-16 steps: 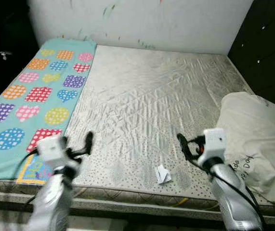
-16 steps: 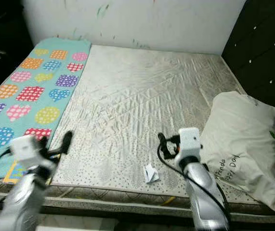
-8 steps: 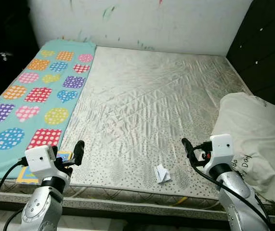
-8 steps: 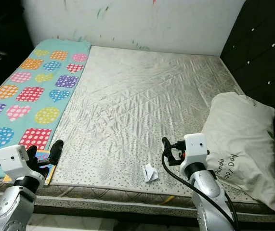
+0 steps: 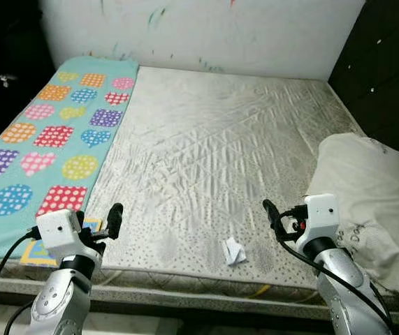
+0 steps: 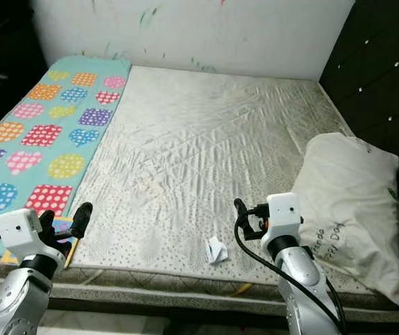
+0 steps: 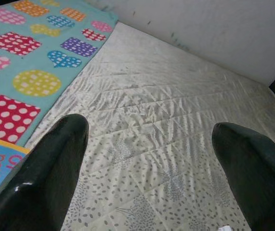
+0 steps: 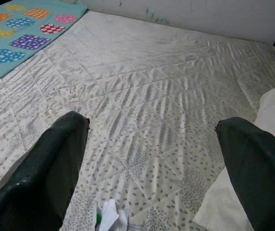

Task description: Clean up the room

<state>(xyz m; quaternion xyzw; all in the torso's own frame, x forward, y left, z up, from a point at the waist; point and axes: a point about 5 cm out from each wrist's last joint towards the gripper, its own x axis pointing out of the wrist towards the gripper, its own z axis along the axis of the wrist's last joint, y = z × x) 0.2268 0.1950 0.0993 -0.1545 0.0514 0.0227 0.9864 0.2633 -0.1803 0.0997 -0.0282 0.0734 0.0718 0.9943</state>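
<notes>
White and crumpled, a small scrap of paper [image 5: 235, 252] is seen lying on the pale quilted mattress [image 5: 213, 153], close to its near edge and between the two arms; nothing touches it. The right gripper [image 8: 151, 159] is held high above the mattress beside the scrap, its jaws spread wide and empty; the left gripper [image 7: 147, 159] is held near the near left edge, by the turquoise blanket with coloured polka-dot patches [image 5: 45, 132], its jaws likewise wide and empty. A cream pillow with dark lettering [image 5: 370, 202] is propped at the right side against the dark padded headboard [image 5: 388, 63]. The scrap is judged to be very light, soft and easily crushed; it may slide on the smooth fabric; a pinch across its raised folded ridge is advised, from above, with the jaws narrowed first.
</notes>
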